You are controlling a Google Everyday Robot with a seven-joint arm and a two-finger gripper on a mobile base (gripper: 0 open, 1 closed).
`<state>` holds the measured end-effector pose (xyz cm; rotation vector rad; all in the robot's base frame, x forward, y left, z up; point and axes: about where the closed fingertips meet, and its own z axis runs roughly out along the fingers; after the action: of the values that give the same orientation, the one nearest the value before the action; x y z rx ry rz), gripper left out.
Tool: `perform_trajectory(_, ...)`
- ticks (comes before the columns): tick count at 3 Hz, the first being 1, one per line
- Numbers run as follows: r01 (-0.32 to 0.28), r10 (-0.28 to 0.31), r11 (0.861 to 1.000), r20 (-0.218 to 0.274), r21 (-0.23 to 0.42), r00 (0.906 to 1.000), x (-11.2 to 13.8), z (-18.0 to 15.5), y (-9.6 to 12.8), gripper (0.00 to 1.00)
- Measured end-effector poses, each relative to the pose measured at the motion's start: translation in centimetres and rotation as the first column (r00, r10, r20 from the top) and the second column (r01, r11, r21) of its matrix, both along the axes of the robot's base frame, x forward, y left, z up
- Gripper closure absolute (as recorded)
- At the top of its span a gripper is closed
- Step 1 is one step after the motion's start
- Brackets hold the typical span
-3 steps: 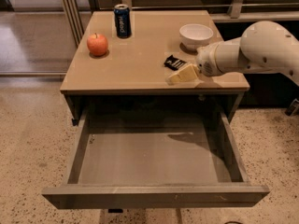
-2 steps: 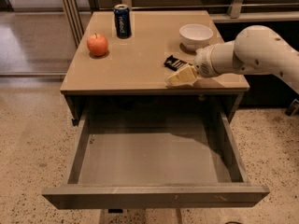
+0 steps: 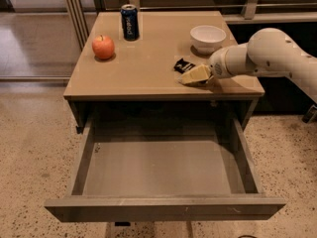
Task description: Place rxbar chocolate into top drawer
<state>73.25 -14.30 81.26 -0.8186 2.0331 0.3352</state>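
Note:
The rxbar chocolate [image 3: 184, 65], a small flat bar in a black wrapper, lies on the tan tabletop [image 3: 148, 58] right of the middle, just in front of the white bowl. My gripper [image 3: 194, 76] comes in from the right on a white arm and sits low over the table, touching or just next to the bar's near right end. The top drawer [image 3: 163, 170] is pulled fully out below the table's front edge and holds nothing; its grey front panel [image 3: 163, 208] is nearest me.
A white bowl [image 3: 208, 36] stands behind the bar. A dark blue soda can [image 3: 130, 22] stands at the back of the table and a red apple [image 3: 103, 47] at the left. Speckled floor surrounds the table; dark shelving is at the right.
The gripper has shifted slightly back from the table's front edge, staying beside the bar. The bar, bowl, can, apple and drawer have not moved.

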Motion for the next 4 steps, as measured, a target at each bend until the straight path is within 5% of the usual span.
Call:
perform_trajectory(2, -0.007, 0.009, 0.999, -0.055, 0.043, 0.9984, 0.2, -0.4, 0.6, 0.51)
perform_trajectory(4, -0.050, 0.053, 0.997, -0.048, 0.053, 0.9974, -1.8, 1.5, 1.4, 1.00)
